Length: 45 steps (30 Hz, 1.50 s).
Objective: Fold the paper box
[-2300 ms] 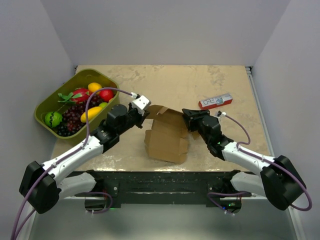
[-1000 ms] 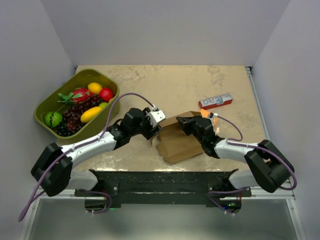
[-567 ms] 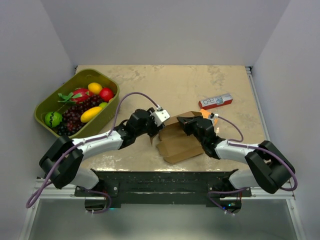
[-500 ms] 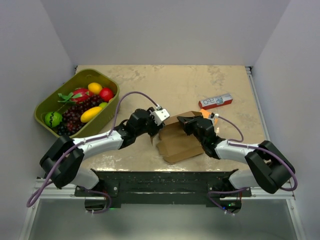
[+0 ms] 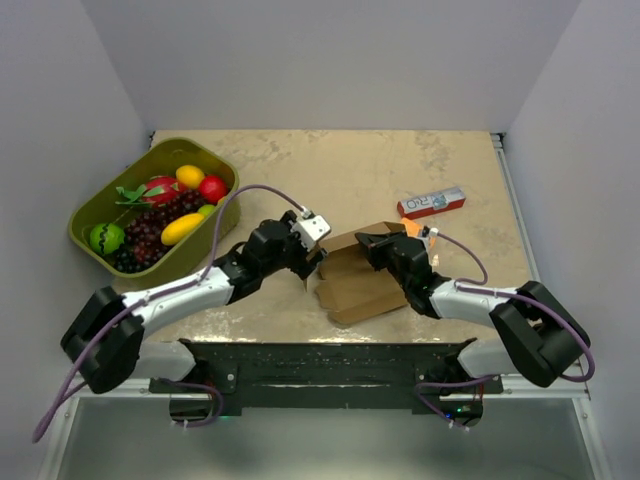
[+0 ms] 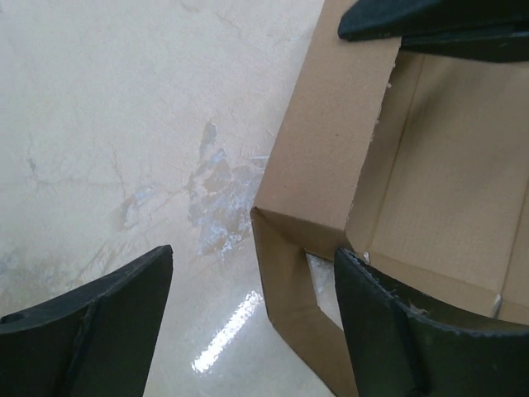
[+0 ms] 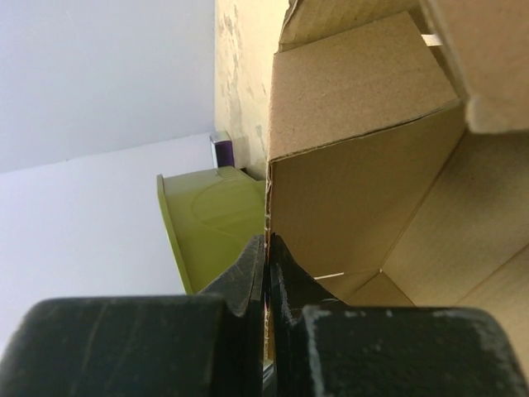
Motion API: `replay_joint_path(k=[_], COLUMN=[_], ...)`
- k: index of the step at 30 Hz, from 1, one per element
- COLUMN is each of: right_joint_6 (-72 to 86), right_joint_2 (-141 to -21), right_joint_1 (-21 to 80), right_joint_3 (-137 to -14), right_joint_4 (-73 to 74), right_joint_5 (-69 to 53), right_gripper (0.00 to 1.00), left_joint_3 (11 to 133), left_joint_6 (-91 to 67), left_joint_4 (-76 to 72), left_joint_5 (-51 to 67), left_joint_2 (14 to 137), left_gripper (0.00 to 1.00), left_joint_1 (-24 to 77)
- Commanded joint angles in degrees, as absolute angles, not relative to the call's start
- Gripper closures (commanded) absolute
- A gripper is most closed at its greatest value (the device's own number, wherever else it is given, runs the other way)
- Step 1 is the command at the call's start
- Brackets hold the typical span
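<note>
- One green bin (image 5: 77,228) at the far left of the table (image 5: 350,165), with seven pieces of fruit (image 5: 183,228) inside: two red, two yellow, two green, one dark bunch of grapes.
- Two arms reaching in from the near edge, left arm (image 5: 170,292) and right arm (image 5: 480,298), both bent toward the middle.
- One left gripper (image 5: 312,262) at the left edge of the box (image 5: 355,285). Two fingers (image 6: 107,306) spread wide, grasping nothing. In the left wrist view, a folded corner of cardboard between them, one finger over bare table, the other over the box.
- One box only: plain brown, part-folded, on the table near the front edge, between the two grippers. Side walls raised, inside open upward.
- One right gripper (image 5: 366,242) at the far edge of the box. Two fingers (image 7: 248,273) clenched together on one thin upright wall, the cardboard edge pinched between them in the right wrist view.
- One small orange block (image 5: 410,228) just behind the right wrist, partly hidden.
- One red-and-white carton (image 5: 431,203) furthest right, flat on the table, apart from the box.
</note>
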State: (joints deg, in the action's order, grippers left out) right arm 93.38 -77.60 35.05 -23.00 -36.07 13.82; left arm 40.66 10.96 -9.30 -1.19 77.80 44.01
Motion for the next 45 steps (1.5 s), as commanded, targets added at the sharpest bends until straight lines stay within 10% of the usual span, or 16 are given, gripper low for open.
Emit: replay_joint_path(k=[1,16,45], right_joint_6=[92.55,92.81,92.55], right_joint_2=[-76.64,-76.29,-76.73], right_joint_1=[35.42,35.42,35.51], right_joint_3=[-22.06,-21.8,-21.45], right_joint_4=[-37.97,-37.71,-36.83], right_joint_5=[14.94,15.38,16.0], right_gripper=[1.0,1.0,1.0], left_joint_3=[39.03,41.22,40.78], left_joint_6=[7.39,-6.68,-5.97], left_joint_4=[-6.86,6.68,-9.4], left_joint_5=[-2.28,-2.92,23.91], left_joint_2=[68.74,77.42,82.97], left_gripper=[0.13,0.06,0.39], left_joint_1=[43.95,34.01,36.21])
